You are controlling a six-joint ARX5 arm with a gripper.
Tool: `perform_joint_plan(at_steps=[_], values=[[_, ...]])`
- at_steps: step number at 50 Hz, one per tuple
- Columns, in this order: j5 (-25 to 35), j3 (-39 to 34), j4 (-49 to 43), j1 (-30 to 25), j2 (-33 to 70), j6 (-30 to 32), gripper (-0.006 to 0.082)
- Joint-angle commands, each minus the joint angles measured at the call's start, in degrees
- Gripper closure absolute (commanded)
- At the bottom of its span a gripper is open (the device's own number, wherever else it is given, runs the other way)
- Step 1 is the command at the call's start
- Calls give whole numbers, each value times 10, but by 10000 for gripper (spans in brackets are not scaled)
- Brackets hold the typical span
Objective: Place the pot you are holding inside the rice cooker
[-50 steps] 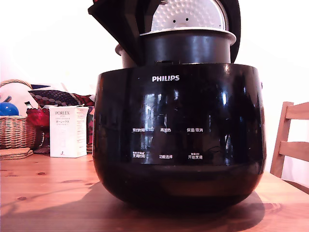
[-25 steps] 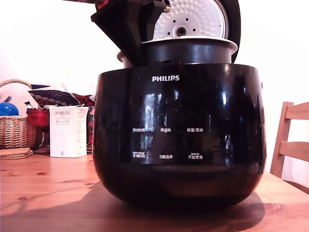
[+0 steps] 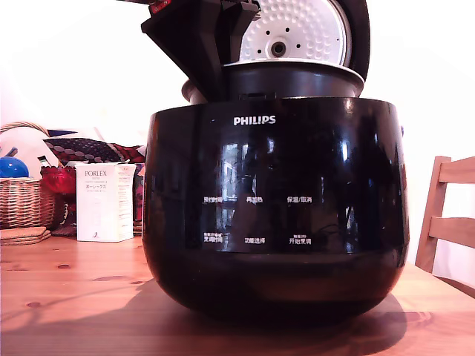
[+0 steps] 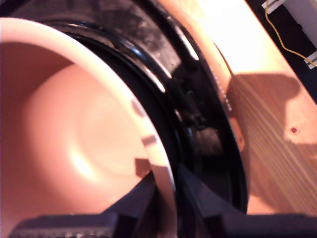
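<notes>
The glossy black rice cooker (image 3: pixel 274 215) with its white PHILIPS logo fills the middle of the exterior view, its lid (image 3: pixel 297 30) standing open behind with the dimpled white plate showing. The dark pot (image 3: pixel 297 80) sits partly down in the cooker's opening, its flared rim still above the cooker's top edge. My gripper (image 3: pixel 213 87) comes in from the upper left of the exterior view, shut on the pot's rim. In the wrist view the pot (image 4: pixel 74 129) shows its pale inside. Its rim runs between my gripper (image 4: pixel 166 191) fingers, with the cooker's black opening (image 4: pixel 208 99) around it.
The cooker stands on a wooden table (image 3: pixel 67 297). At the exterior view's left are a wicker basket (image 3: pixel 22 200) and a white PORLEX box (image 3: pixel 104 202). A wooden chair (image 3: pixel 449 215) stands at its right. A yellow cable (image 4: pixel 287 39) lies beyond the table edge.
The pot has sunk lower into the cooker, so less of its side shows above the cooker's edge. My gripper has come down with it.
</notes>
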Motion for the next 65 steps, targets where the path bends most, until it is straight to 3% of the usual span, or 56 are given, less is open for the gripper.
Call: perform_joint_plan(at_steps=[1,9,31,44,49,54,56,57,61,63,65], values=[[7,7,-2,-7,1,-2,685],[7,7,-1,-7,1,-9,611],[-3,11,-15,-6,-1,-68,611],[-2,63,-52,-6,-3,-124,619],[-4,90,-72,-5,-4,-140,683],[-16,114,-94,5,-4,-199,795],[-16,120,-94,11,-4,-202,790],[-30,122,-94,14,-5,-247,789],[-49,129,-94,31,-8,-304,789],[-57,129,-94,42,-11,-304,790],[-63,129,-93,54,-12,-348,789]])
